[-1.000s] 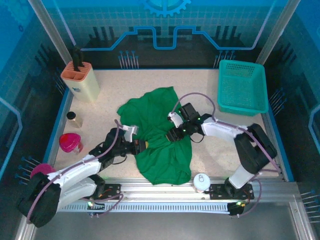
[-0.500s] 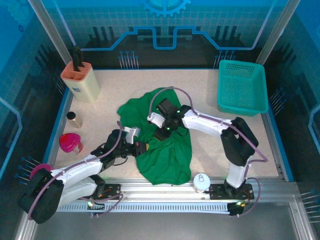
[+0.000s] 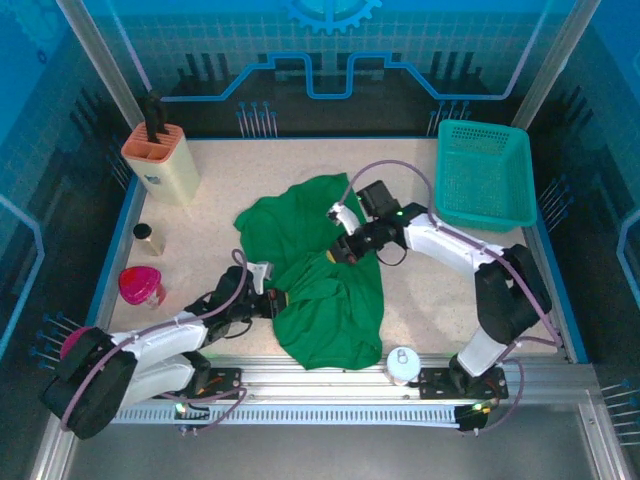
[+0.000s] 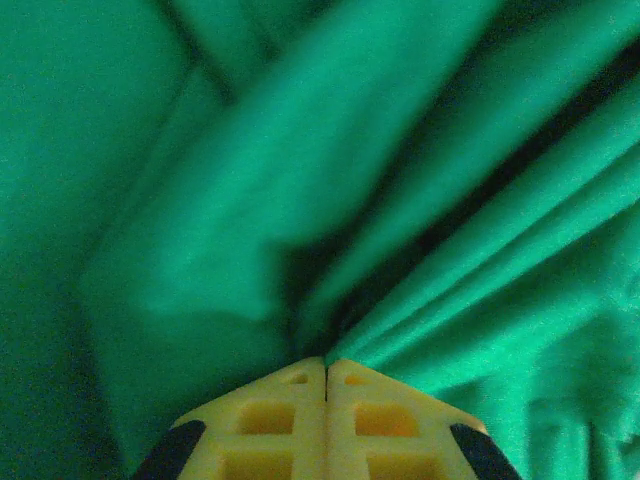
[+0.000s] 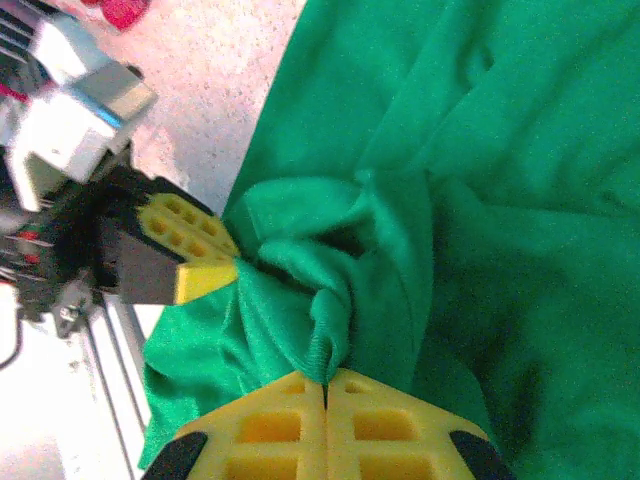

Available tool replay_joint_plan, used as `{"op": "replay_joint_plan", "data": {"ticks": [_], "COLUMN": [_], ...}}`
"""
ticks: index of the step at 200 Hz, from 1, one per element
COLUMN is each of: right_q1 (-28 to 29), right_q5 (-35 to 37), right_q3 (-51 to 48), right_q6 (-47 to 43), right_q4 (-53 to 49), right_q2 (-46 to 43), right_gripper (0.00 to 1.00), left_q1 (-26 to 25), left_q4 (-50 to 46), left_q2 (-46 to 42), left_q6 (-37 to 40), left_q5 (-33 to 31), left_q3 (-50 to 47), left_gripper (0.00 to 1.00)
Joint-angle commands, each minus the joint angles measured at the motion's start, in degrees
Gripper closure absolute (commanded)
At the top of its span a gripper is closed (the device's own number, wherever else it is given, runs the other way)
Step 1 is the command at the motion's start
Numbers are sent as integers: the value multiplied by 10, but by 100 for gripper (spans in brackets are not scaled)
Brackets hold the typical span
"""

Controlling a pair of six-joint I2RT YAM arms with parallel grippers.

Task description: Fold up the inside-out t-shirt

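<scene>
The inside-out t-shirt (image 3: 300,225) lies crumpled in a green heap in the middle of the table. My left gripper (image 3: 280,298) is at the heap's left edge, low over the table. Its yellow fingers (image 4: 270,415) are pressed together, with a fold of the t-shirt (image 4: 300,150) pinched at their tips. My right gripper (image 3: 335,256) is above the middle of the heap. It is shut on a ribbed edge of the t-shirt (image 5: 500,150), which bunches up right at its tips (image 5: 326,378). In the right wrist view the left gripper (image 5: 215,262) sits close by, with cloth stretched between the two.
A teal mesh basket (image 3: 485,175) stands at the back right. A beige utensil holder (image 3: 160,160) is at the back left. A small bottle (image 3: 150,238) and a pink cup (image 3: 140,286) are along the left side. A white round lid (image 3: 403,364) lies near the front rail.
My right gripper swung left over the shirt, came back right, and closed on the cloth's ribbed edge. The left gripper stayed shut and shifted slightly toward the front.
</scene>
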Motion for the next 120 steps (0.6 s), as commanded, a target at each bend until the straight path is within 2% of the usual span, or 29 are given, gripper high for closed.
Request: {"op": "replay_joint_plan", "data": {"ticks": [1,10,26,44,55,73,99,113,120], "right_q1": [-6,6,11,10,9,6,24,57,77], "right_q5": [50,64,42,65,79,101,172,250,294], "right_q3": [-44,-53,-74,-79,-76,-61,-29,-10,-1], "right_q6": [62,48,64,63,47,18,-1,-17,-21], "right_q4": [8,11,48,54,47,15,-31,-49,-57], "right_q2": [13,17,24,23,13,-1,-24,-29,-28], "right_gripper": [92,89,88,87,82,67,62,52,51], "left_q1": [-3,-3,-3,-3,-3,-5,-17,-19,-20], "left_q4": [-12,-6,4,-52,-74,-80,-161,-211,-235], "left_q2": [25,41,82,124,134,121,59,34,29], "left_q6": [-15,-11,8,16,15,8,3,6,10], "left_q5": [-49,-39,12,45,57,90,81,68,61], "left_q3": [-5,-1,19,68,86,109,156,184,198], "left_gripper": [100,100,100,96,87,70,65,63,63]}}
